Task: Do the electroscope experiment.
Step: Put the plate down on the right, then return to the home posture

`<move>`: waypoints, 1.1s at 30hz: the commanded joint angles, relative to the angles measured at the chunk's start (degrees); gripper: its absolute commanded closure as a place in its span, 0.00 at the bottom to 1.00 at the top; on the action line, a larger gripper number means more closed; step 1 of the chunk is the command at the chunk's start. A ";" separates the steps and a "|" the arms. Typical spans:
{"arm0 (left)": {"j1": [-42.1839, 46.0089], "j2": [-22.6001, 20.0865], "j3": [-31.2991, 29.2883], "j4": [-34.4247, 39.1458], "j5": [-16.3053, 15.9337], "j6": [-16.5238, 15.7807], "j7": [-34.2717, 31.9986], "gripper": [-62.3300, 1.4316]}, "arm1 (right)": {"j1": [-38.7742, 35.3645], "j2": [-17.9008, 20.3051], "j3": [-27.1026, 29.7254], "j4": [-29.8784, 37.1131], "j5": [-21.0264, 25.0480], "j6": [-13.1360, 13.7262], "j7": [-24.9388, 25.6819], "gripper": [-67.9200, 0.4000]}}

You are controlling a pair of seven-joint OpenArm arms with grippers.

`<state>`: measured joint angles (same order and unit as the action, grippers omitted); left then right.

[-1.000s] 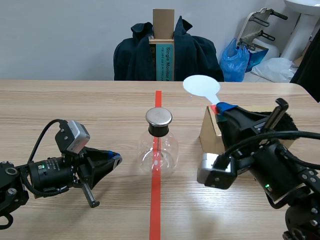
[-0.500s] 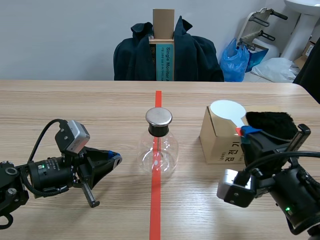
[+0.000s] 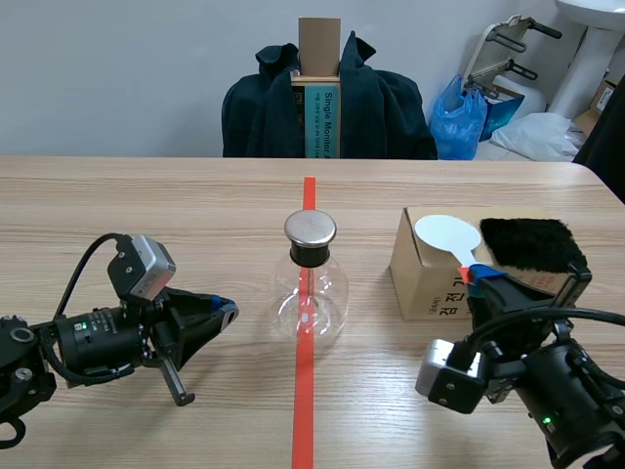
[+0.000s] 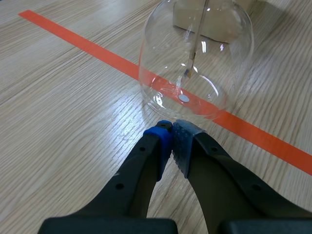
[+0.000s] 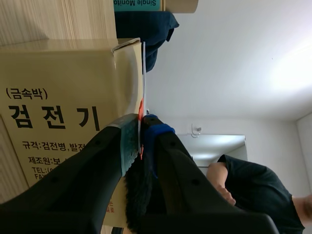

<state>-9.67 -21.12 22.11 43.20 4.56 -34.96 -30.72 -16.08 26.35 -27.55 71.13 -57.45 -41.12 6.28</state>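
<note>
While right gripper (image 5: 140, 132) clamps white paddle (image 3: 447, 234), left gripper (image 4: 171, 132) pinched together, box (image 5: 53, 68) reads 검전기.

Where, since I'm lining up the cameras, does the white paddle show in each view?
Scene view: the white paddle shows against the top of the cardboard box, its handle in the right gripper.
Left wrist view: not in it.
Right wrist view: edge-on, a thin strip beside the box's flap, clamped between this gripper's fingers.
Shared landmark: the cardboard box, behind the flask in the left wrist view and printed side on in the right wrist view.
</note>
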 commanded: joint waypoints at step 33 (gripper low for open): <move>48.52 -13.66 -29.94 55.32 -15.04 -0.28 5.51 0.10 | -2.27 4.07 0.55 2.51 14.67 -3.74 3.13 0.21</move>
<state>39.64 -35.75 -8.27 99.22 -9.91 -35.18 -24.77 -17.78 28.49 -27.55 71.81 -43.48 -41.52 8.95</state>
